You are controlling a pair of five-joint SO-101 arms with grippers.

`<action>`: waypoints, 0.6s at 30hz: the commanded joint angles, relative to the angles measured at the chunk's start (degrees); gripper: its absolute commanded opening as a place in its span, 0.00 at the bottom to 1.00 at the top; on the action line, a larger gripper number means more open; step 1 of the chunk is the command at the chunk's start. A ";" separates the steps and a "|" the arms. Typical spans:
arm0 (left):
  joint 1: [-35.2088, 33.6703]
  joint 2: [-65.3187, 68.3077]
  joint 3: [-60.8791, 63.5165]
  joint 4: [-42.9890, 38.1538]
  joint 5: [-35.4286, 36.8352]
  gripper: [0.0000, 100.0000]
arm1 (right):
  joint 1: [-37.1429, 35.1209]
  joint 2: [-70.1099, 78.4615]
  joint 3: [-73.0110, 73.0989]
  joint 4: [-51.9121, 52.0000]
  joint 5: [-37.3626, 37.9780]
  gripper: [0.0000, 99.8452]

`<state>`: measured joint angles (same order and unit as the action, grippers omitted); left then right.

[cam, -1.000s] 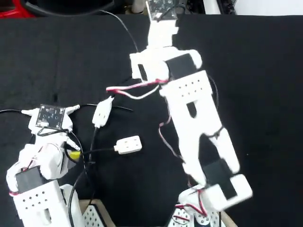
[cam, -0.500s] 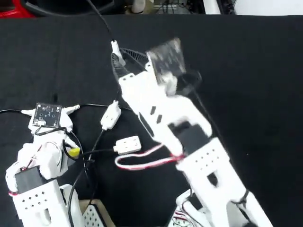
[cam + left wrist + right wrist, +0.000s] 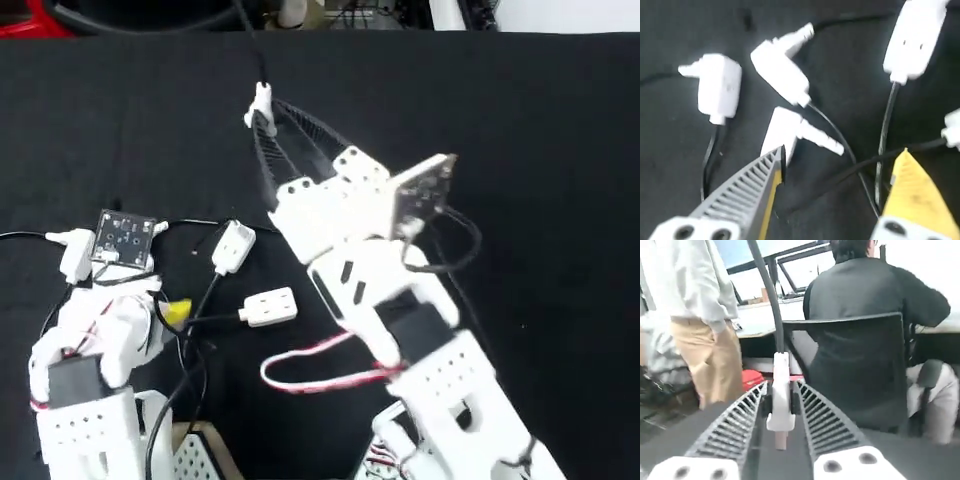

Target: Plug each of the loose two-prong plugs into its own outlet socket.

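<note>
A: L gripper (image 3: 842,150), what's it doing?

B: Hanging wide open over the table (image 3: 560,120), gripping nothing. The nearest plug (image 3: 785,131) is lying right at the tip of its grey jaw, cable boot pointing across the gap toward the yellow jaw. An angled plug (image 3: 780,72) and a stubby plug (image 3: 717,87) are lying just past the tips.

A: Sockets?

B: The long socket (image 3: 914,37) is lying ahead on the yellow-jaw side, long axis running approx. the way the fingers are pointing. The second socket (image 3: 270,307) is sitting near it. Both are lying much nearer the L gripper than the R.

A: And the R gripper (image 3: 781,385)?

B: Closed on the held plug (image 3: 780,410), pinching it between both jaws. Its cable (image 3: 768,290) is leading out past the tips. A prong seems to be pointing back toward the wrist, tho I can't be sure.

A: So what's the next move hanging on?

B: IMO both sockets are lying well behind the R gripper, back toward the arm bases. It's needing to carry the plug back there and aim the prongs at a socket face.
</note>
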<state>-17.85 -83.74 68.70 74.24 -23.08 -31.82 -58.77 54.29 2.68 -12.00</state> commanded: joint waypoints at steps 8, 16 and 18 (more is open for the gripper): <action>-7.87 -19.87 -10.33 1.05 7.30 0.34 | 0.53 -27.38 -0.48 22.95 -10.02 0.01; 13.23 -20.92 -20.18 2.55 14.59 0.34 | 0.35 -29.58 7.16 11.25 -18.99 0.01; 19.38 -20.84 -23.16 3.60 14.59 0.34 | -0.26 -29.58 7.87 7.82 -21.54 0.01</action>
<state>-6.86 -104.48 51.38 76.88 -9.10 -31.82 -87.78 62.02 16.04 -30.29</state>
